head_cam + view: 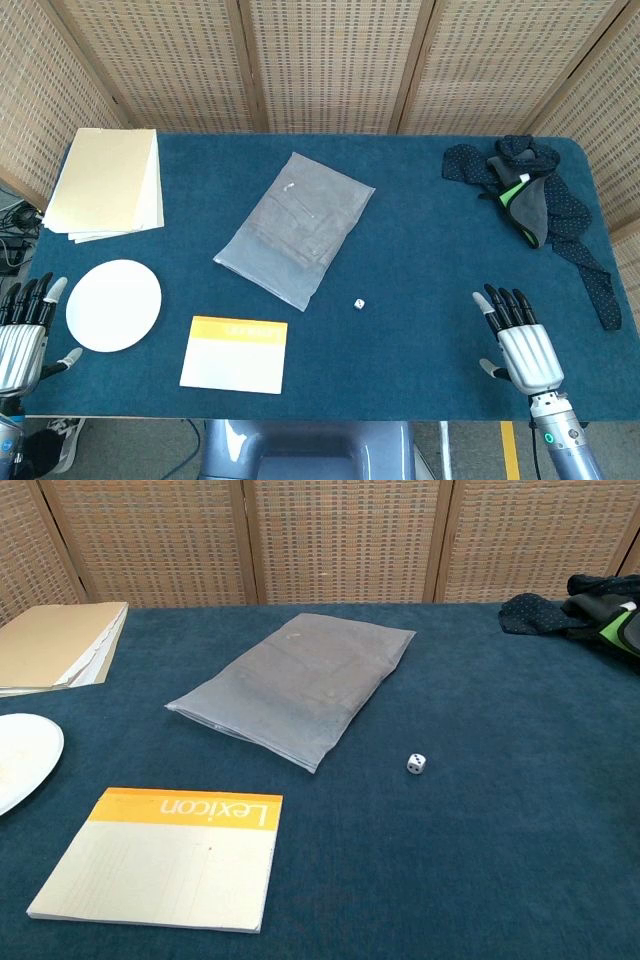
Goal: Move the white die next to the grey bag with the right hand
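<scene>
right hand (522, 345) hovers open and empty, fingers apart; white die (358, 304) lies well to its left, slightly ahead, near the grey bag (296, 226) but apart; judged light, rigid, smooth, prone to roll: pinch opposite faces

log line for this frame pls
small white die: untouched, apart from grey plastic bag | right hand: open, above table | left hand: open, idle

Prob. a lab/test setup: blue-felt table (420, 330) boxed in by wicker screens (330, 60) (floor cables).
</scene>
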`<move>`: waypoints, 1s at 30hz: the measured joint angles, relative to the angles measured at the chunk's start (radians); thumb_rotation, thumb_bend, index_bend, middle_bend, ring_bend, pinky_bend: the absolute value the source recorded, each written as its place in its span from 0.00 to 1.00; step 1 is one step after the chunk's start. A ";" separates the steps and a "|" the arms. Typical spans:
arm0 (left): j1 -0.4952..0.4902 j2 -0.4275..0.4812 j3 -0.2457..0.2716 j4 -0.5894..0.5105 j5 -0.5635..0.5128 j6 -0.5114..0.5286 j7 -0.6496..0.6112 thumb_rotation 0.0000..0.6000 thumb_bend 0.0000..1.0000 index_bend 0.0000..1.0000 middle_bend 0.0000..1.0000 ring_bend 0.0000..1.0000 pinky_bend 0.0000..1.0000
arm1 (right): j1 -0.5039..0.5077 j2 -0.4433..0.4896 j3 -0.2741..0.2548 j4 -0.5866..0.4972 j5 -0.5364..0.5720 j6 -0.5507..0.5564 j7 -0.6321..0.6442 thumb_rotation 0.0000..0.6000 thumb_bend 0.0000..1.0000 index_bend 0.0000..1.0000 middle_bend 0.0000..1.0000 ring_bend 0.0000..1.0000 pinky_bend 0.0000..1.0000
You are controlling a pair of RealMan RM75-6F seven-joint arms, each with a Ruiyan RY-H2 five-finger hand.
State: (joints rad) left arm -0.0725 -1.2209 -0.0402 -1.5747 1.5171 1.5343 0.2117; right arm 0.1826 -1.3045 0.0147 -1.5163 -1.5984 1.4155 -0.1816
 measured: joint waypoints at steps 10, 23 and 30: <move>0.001 0.000 0.001 -0.002 0.003 0.003 0.002 1.00 0.00 0.00 0.00 0.00 0.00 | -0.003 0.005 0.001 -0.004 -0.003 0.010 0.007 1.00 0.24 0.00 0.00 0.00 0.00; -0.002 0.002 -0.003 0.002 -0.002 -0.002 -0.010 1.00 0.00 0.00 0.00 0.00 0.00 | -0.003 0.003 0.001 -0.009 -0.002 0.009 -0.001 1.00 0.24 0.00 0.00 0.00 0.00; -0.006 0.002 -0.002 -0.004 0.000 -0.007 -0.007 1.00 0.00 0.00 0.00 0.00 0.00 | -0.005 0.004 0.004 -0.009 0.003 0.010 0.005 1.00 0.24 0.00 0.00 0.00 0.00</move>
State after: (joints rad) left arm -0.0784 -1.2185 -0.0427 -1.5782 1.5175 1.5278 0.2047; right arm 0.1781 -1.3006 0.0189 -1.5257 -1.5955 1.4255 -0.1769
